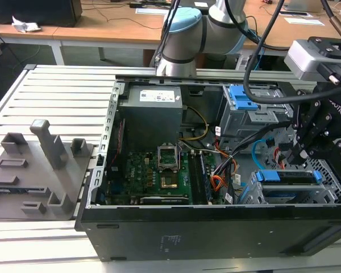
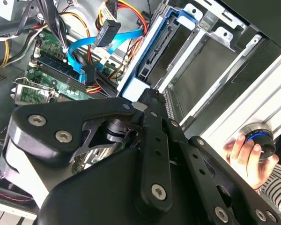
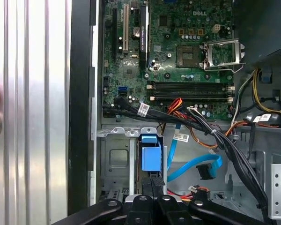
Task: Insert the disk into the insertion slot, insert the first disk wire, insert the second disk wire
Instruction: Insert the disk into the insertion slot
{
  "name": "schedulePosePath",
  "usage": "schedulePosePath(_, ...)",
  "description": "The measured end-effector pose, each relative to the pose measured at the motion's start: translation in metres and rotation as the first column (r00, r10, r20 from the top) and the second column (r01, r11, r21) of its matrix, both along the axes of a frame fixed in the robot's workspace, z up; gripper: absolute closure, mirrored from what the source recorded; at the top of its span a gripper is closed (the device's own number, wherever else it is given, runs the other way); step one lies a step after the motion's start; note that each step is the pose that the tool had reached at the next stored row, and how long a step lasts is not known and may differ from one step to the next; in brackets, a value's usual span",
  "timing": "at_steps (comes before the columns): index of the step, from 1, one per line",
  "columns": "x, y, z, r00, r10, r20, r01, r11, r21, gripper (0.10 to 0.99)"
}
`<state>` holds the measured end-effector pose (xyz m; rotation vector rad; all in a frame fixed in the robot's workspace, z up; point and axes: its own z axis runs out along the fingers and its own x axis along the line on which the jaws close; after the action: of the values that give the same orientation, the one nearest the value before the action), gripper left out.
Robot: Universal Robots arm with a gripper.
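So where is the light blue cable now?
In the first wrist view, the light blue cable curves between the blue-handled disk and the black wire bundle.

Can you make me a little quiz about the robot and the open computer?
1. True or false: the computer case has its side open, so the green board shows.
2. Pick one: the gripper is closest to A) the insertion slot, B) the grey stands, C) the power supply box.
3. Fill the gap: the second disk wire is a curved cable, light ____ in colour.
Key: 1 true; 2 A; 3 blue.
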<state>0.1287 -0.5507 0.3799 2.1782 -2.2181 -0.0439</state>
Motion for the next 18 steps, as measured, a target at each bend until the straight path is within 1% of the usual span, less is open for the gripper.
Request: schedulePosePath(18, 0.0011, 0.0000, -0.0069, 1.0000, 0.000, 0.0000, 0.000, 1.0000, 0.000, 0.980)
